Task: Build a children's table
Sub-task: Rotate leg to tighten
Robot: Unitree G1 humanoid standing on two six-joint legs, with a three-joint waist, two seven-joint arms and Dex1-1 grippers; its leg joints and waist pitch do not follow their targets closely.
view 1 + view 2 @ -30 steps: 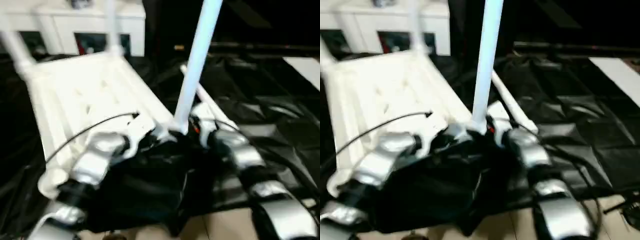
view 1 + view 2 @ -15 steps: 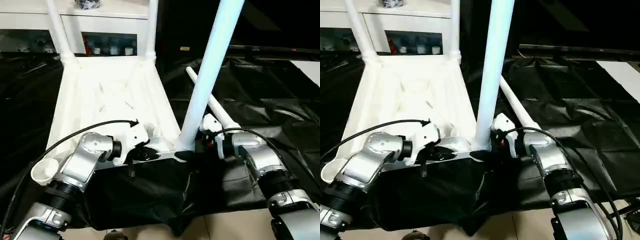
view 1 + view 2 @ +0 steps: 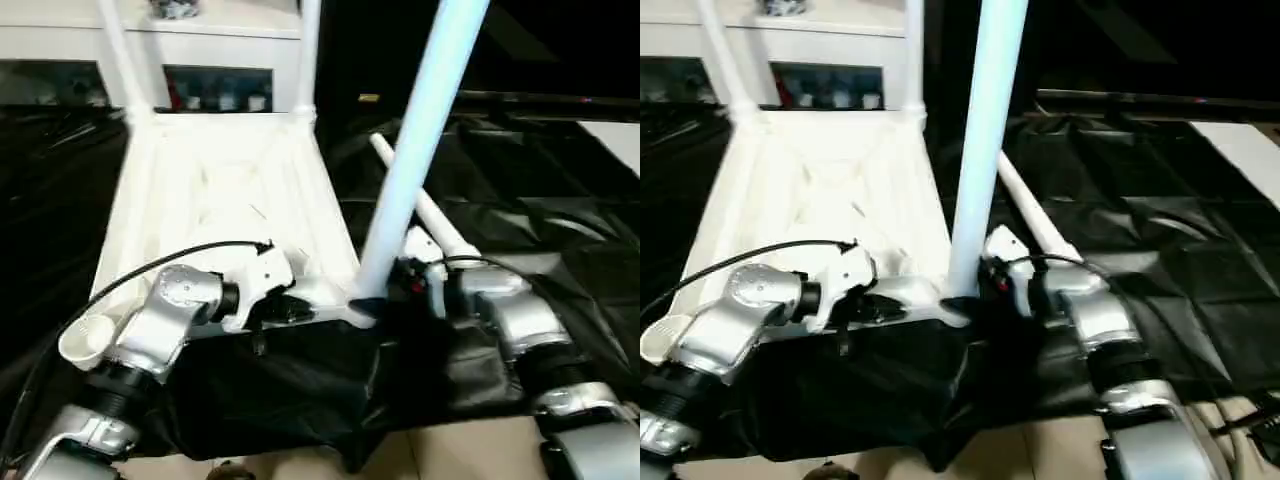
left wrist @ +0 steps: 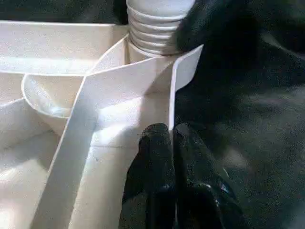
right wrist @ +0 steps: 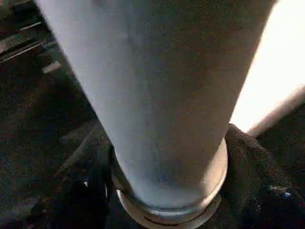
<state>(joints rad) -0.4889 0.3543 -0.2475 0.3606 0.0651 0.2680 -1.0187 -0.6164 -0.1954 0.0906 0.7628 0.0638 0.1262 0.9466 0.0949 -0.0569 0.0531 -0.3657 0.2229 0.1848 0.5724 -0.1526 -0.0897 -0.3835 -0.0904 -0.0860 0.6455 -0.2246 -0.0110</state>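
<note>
The white table top [image 3: 225, 200] lay upside down on black sheeting [image 3: 520, 220], ribbed underside up, its long side running away from the robot. At the near left corner an empty round socket [image 3: 85, 338] stood open. The left gripper [image 4: 172, 138], fingers [image 4: 155, 157] closed with one on each side, held the thin near edge wall of the table top just beside the near right corner. In that corner socket a leg [image 3: 420, 130] stood nearly upright, its long axis rising and leaning slightly to the right. The right gripper [image 3: 405, 282] sat just to the right of that leg's base, so the leg lay straight ahead of its fingers; I could not tell whether they were clamped on it or merely around it. The right arm seemed the nearer one for seating or turning this leg. Counted: one table top; four legs, namely two [image 3: 120, 50] standing in the far corner sockets, one at the near right corner, and one loose leg [image 3: 425, 210] lying on the sheeting to the right, pointing away. A white cabinet [image 3: 200, 30] stood behind.
</note>
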